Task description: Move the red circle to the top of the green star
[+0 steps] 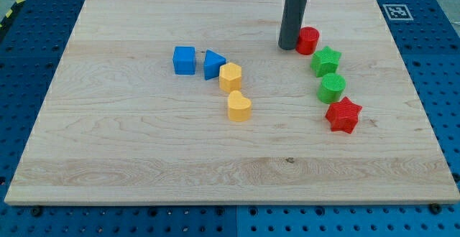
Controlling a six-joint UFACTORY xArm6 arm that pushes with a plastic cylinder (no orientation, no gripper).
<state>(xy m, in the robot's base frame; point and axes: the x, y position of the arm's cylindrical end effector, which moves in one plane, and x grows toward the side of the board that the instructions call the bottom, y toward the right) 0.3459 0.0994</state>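
The red circle [308, 41] lies on the wooden board at the view's upper right. The green star [326, 61] lies just below and to the right of it, almost touching. My tip [288, 47] stands right against the red circle's left side. The rod rises from there out of the view's top.
A green circle [332, 88] and a red star [343, 115] lie below the green star in a column. A blue cube [185, 60], a blue triangle [213, 64], a yellow hexagon [231, 77] and a yellow heart [238, 106] lie left of centre. The board's edge [402, 57] runs along the right.
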